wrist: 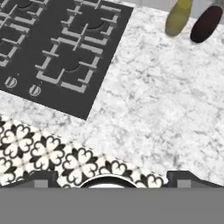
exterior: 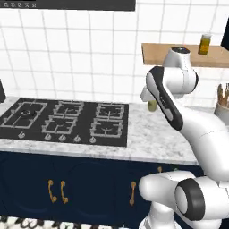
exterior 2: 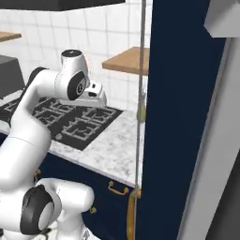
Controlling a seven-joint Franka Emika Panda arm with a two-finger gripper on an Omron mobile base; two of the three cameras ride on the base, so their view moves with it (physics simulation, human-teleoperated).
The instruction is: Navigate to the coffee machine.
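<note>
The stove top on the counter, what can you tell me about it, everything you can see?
The stove top is a flat black gas cooktop set flush into the white marbled counter, in front of the white tiled wall. Grey metal grates cover its burners in two rows, and small round silver knobs line its front edge. Nothing stands on it, and no flame shows. Dark blue cabinets with brass handles sit below.

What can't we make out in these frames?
- Utensil holder, left base view: cut off by the right edge.
- Yellow bottle, hand view: top cut off by the upper edge.
- Yellow bottle, left base view: mostly hidden behind the arm.
- Gripper, hand view: finger tips at the bottom edge, open or shut unclear.
</note>
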